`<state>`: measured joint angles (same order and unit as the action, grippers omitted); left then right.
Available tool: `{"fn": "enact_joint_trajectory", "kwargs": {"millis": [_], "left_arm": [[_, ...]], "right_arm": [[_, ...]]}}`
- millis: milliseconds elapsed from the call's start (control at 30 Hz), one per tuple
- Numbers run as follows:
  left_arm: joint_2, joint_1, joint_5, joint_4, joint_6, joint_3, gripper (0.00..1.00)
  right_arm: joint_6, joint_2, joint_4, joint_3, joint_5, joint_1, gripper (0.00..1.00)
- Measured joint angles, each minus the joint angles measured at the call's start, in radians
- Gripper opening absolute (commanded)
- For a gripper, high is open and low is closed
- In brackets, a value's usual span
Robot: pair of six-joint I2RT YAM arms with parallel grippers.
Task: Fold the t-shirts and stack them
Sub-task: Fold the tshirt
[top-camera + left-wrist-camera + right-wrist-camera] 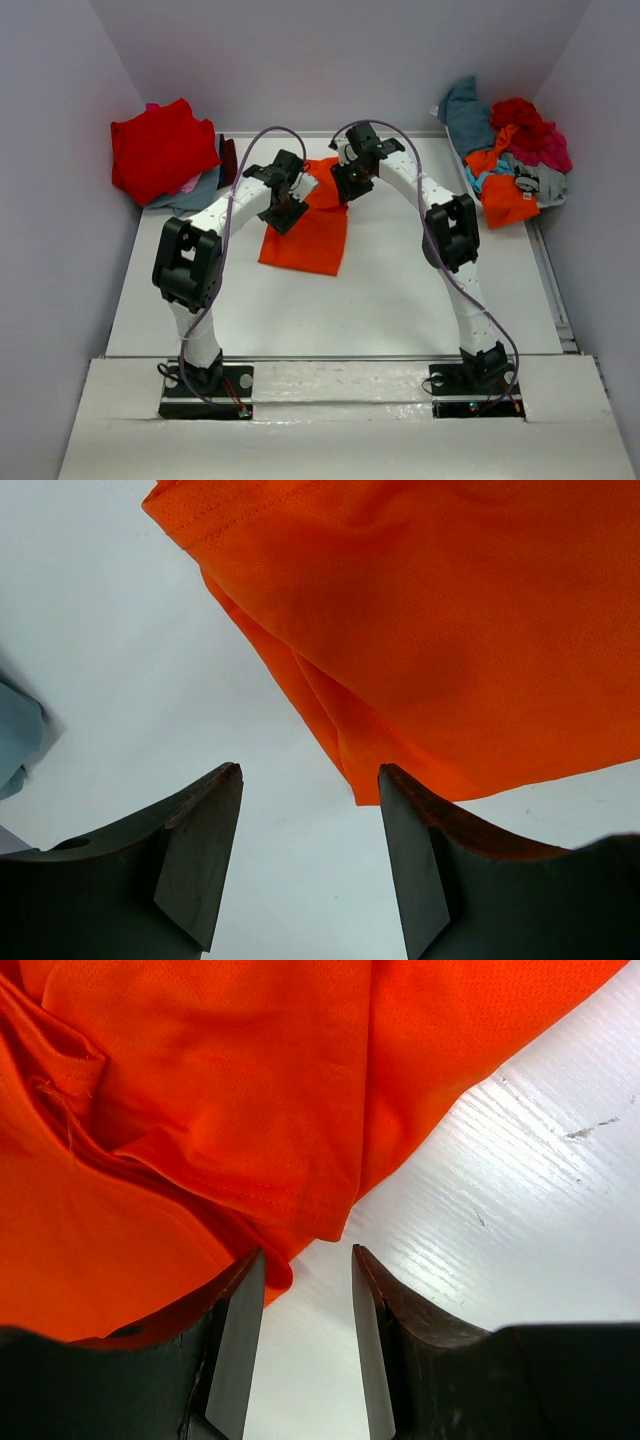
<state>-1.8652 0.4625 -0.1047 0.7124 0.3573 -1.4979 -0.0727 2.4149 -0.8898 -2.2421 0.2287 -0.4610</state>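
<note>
A bright orange t-shirt (310, 232) lies partly folded on the white table (380, 300) between the two arms. My left gripper (286, 215) hovers at its left edge, open; in the left wrist view the orange cloth (450, 630) ends just ahead of the gripper (310, 775), with nothing between the fingers. My right gripper (347, 185) is over the shirt's far right corner, open; a cloth corner (200, 1120) hangs just ahead of the gripper (308, 1255). A folded red t-shirt (158, 148) tops a small stack at the far left.
A heap of unfolded shirts (510, 160), teal, red, magenta, orange and grey, lies at the far right. Grey and pink cloth (195, 190) shows under the red shirt. Grey walls close the table on three sides.
</note>
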Motion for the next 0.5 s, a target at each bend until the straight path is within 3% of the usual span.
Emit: {"fn": "enact_joint_trajectory", "kwargs": {"millis": [500], "left_arm": [[0.0, 0.0, 0.011, 0.0, 0.0, 0.0, 0.69]], "right_arm": [[0.007, 0.046, -0.006, -0.086, 0.0, 0.0, 0.47]]}}
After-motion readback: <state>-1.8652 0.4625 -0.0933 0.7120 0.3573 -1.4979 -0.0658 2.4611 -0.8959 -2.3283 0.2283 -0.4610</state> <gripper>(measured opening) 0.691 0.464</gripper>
